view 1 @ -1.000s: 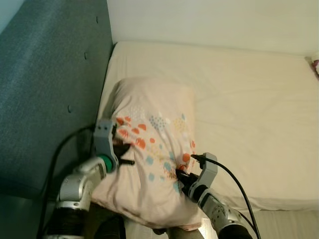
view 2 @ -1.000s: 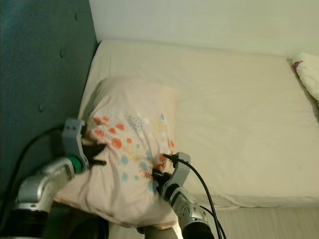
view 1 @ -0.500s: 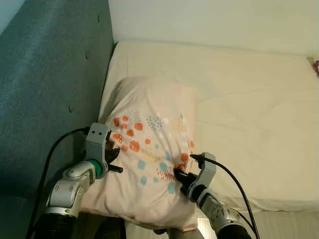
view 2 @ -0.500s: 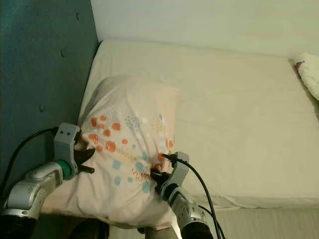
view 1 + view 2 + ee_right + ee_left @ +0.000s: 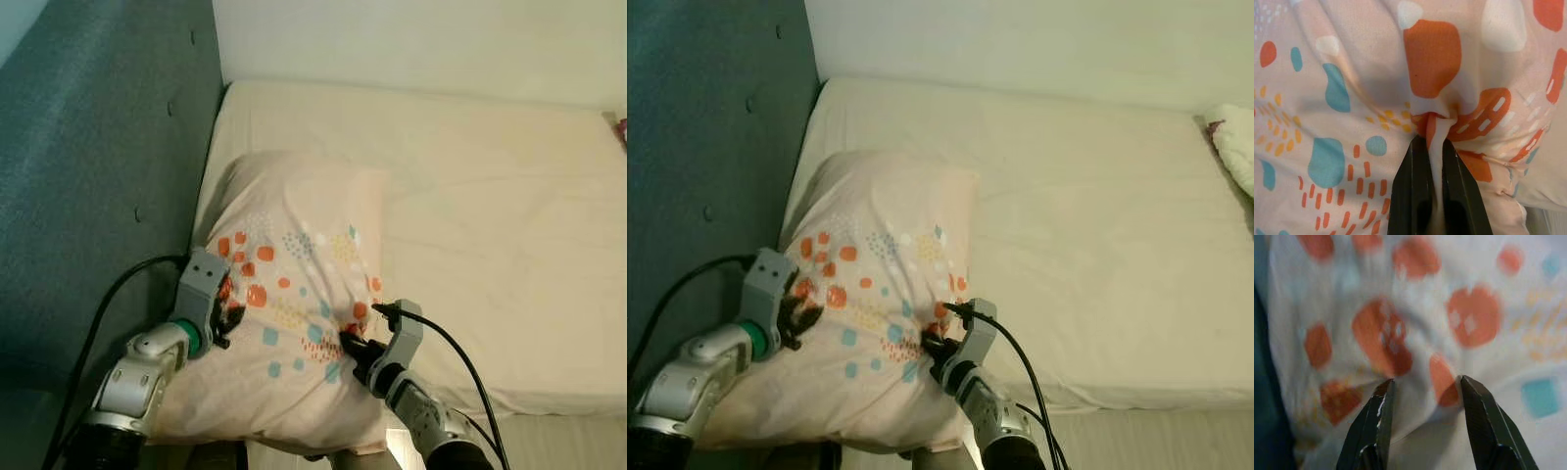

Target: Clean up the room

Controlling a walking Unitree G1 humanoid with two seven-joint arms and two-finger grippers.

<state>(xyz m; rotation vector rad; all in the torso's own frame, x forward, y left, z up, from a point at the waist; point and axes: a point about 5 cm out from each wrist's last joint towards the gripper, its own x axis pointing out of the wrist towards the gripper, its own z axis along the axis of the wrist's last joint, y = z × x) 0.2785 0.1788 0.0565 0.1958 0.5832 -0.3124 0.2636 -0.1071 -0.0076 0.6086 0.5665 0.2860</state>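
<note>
Pillow (image 5: 294, 304) with orange and blue spots lies at the near left corner of the bed (image 5: 490, 215), beside the blue headboard (image 5: 98, 176). Left gripper (image 5: 227, 315) reaches in from the left, elbow bent, fingers (image 5: 1376, 421) spread and pressed against the fabric. Right gripper (image 5: 353, 345) angles up from the near edge, fingers (image 5: 1415, 196) pinched tight on a fold of the pillow.

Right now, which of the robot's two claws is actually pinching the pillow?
The right gripper: its fingers are shut on a fold of the patterned pillow. The left gripper has its fingers spread apart, pressed against the fabric without clamping any.
</note>
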